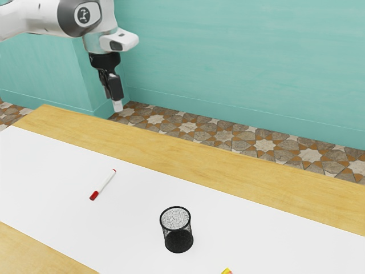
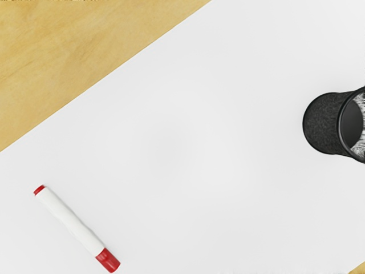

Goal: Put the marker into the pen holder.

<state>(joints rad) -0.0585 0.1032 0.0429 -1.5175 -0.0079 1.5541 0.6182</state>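
The black gripper hangs in the air in the exterior view's upper left, high over the table's far edge and apart from everything on it. A white marker with a red cap lies flat on the white sheet; the wrist view has the same marker lying slantwise. Toward the exterior view's right from it, the black mesh pen holder stands upright, its opening facing up. In the wrist view the pen holder is partly cut off by the picture's edge.
A long white sheet covers the middle of the wooden table. A small yellow and red object lies beyond the pen holder from the marker, mostly cut off at the exterior view's lower edge. A teal wall rises behind.
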